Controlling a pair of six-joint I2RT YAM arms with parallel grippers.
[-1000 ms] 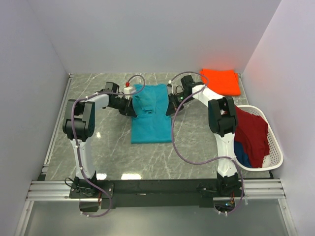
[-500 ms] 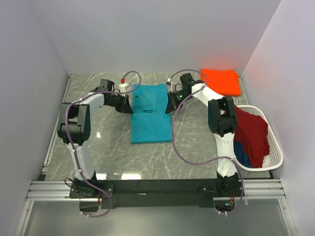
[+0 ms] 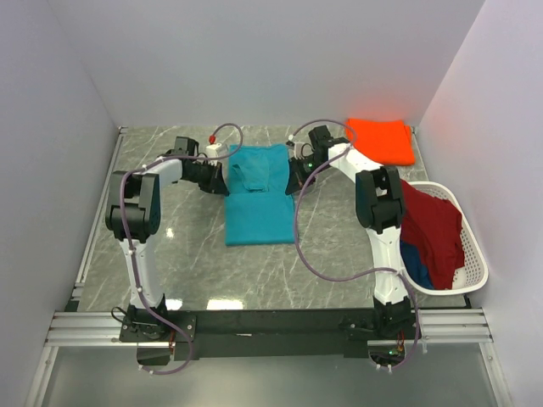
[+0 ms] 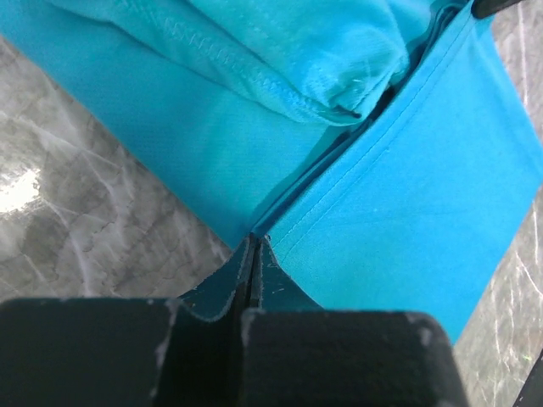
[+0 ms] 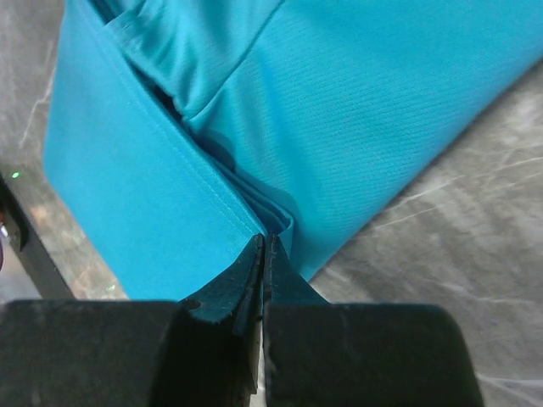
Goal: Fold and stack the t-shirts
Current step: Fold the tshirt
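A teal t-shirt (image 3: pixel 259 208) lies on the marble table, its far half bunched and creased across the middle. My left gripper (image 3: pixel 222 183) is at the shirt's left edge on that crease, and my right gripper (image 3: pixel 294 180) is at the right edge. In the left wrist view the gripper (image 4: pixel 253 242) is shut, its tips pinching the hem of the teal cloth (image 4: pixel 407 195). In the right wrist view the gripper (image 5: pixel 263 242) is shut on the folded edge of the teal cloth (image 5: pixel 356 110). A folded orange t-shirt (image 3: pixel 382 140) lies at the back right.
A white laundry basket (image 3: pixel 477 259) stands at the right edge. It holds a dark red shirt (image 3: pixel 433 225) and a blue one (image 3: pixel 413 259). Grey walls close in the table on three sides. Cables loop over both arms.
My left gripper has drawn back a little to the left, to the shirt's left edge. The right gripper has barely moved. The teal shirt keeps its place.
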